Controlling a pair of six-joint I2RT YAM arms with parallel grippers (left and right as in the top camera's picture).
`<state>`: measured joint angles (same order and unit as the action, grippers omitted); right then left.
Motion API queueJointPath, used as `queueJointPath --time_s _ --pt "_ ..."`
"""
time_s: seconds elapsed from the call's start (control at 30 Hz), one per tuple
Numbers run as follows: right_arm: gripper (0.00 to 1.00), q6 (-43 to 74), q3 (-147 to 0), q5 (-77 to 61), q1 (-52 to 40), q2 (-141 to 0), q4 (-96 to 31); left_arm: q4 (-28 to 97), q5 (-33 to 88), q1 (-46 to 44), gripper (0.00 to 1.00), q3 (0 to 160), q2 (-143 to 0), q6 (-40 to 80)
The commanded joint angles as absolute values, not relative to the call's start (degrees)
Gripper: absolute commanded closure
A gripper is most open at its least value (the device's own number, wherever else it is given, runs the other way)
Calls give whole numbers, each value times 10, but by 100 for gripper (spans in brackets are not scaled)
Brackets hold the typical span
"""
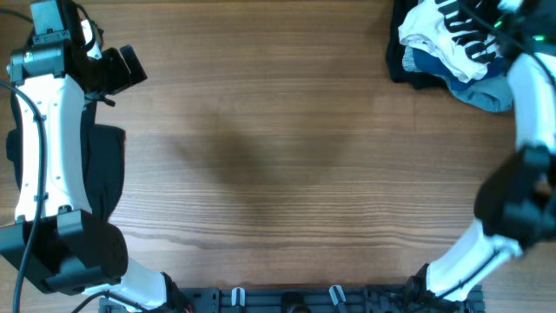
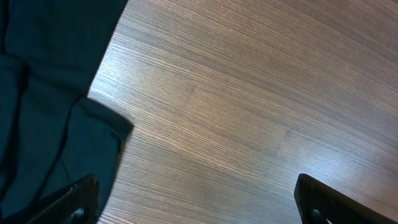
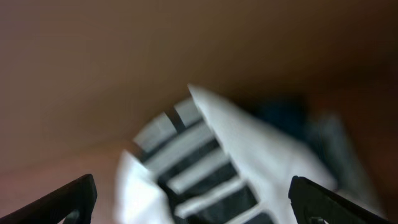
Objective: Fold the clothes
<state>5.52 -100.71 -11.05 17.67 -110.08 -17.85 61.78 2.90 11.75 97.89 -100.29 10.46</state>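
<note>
White shirt (image 1: 452,35) ungripped. Left claw (image 2: 199,208) stands spread wide over the counter (image 1: 278,156), just beside a black garment (image 2: 43,93). Right claw (image 3: 199,205) wide, empty, above the shirt, which is heaped on blue garments (image 1: 482,91) at the far right corner.

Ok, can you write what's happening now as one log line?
left tool: open, over table beside black garment | right tool: open, above white shirt | fold: not started

Left arm (image 1: 39,148) stretched along the bench's (image 1: 278,174) left edge, left end effector (image 2: 198,205) hovering over its far-left corner, fingers spread wide, right arm (image 1: 532,104) reaching up the right edge, right end effector (image 3: 199,205) above the far-right corner, jaws wide apart
</note>
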Motion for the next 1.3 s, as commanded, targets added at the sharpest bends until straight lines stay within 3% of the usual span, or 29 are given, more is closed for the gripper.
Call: queueJointPath --time_s 0.0,0.17,0.47,0.6,0.7,0.77,0.9,1.0,1.17,1.27 --pt "0 30 -1043 -121 175 -919 -172 617 36 122 0 986 -1003 112" --pt "0 30 -1043 -121 175 -771 -172 617 36 122 0 986 -1003 112" --pt "0 30 -1042 -121 175 -727 -239 617 36 122 0 986 -1003 112" --pt "0 30 -1041 -121 157 -714 -480 617 36 122 0 986 -1003 112" --pt "0 29 -1035 -120 89 -680 -659 617 36 122 0 986 -1003 112" --pt "0 -32 -1007 -64 40 -649 -672 617 36 122 0 986 -1003 112" --pt "0 -73 -855 -63 2 -537 -548 617 36 122 0 986 -1003 112" --pt "0 -72 -605 -127 2 -403 -288 617 36 122 0 986 -1003 112" --pt "0 75 -268 -94 2 -224 -43 617 36 122 0 986 -1003 112" --pt "0 93 -136 -90 2 -139 23 617 36 122 0 986 -1003 112"
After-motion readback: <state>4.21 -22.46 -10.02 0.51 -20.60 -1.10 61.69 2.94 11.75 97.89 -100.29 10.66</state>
